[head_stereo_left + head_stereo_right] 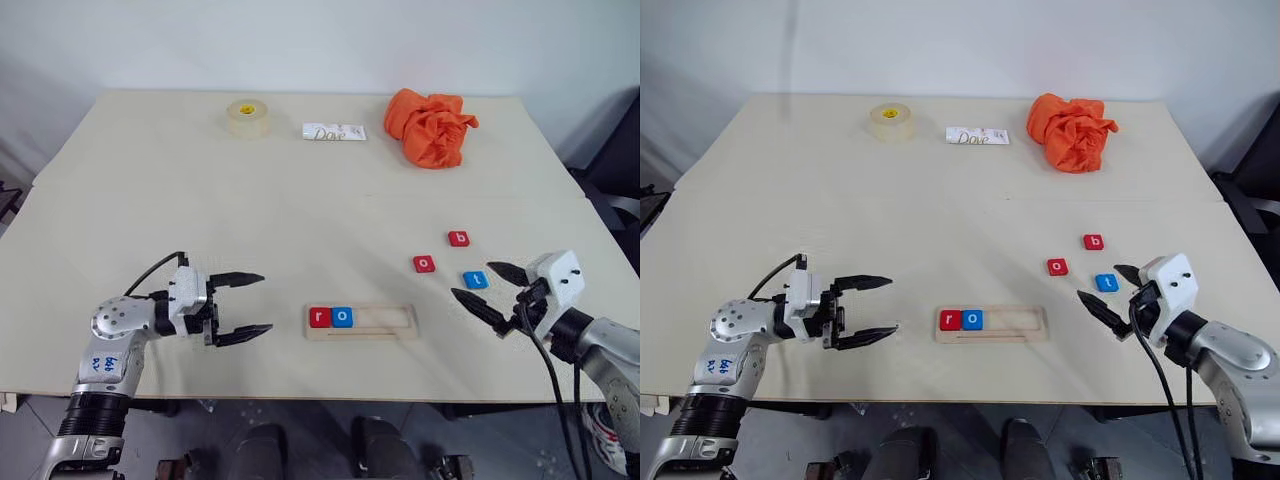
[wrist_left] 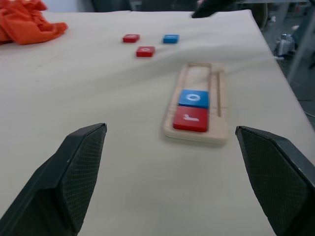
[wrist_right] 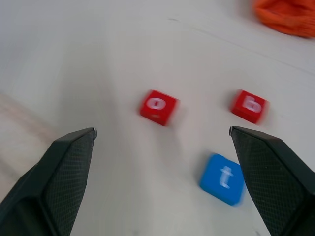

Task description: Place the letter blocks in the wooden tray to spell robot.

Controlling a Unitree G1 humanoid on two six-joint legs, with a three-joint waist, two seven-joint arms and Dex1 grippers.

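The wooden tray [image 1: 361, 322] holds red r [image 1: 319, 317] and blue o [image 1: 342, 317]. The right gripper [image 1: 487, 291], jaws wide and empty, faces the loose red b [image 1: 458, 238], probably the next letter.

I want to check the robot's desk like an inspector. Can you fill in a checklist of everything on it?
Surface: pale beige table.
Job's things: pale wooden tray holds red r block, blue o block; red o block, red b block, blue t block loose.
Clutter: tape roll, white Dove bar, orange cloth.
Hands: left hand, right hand open, empty.
Cables: black cable on left arm.
Surroundings: white wall.
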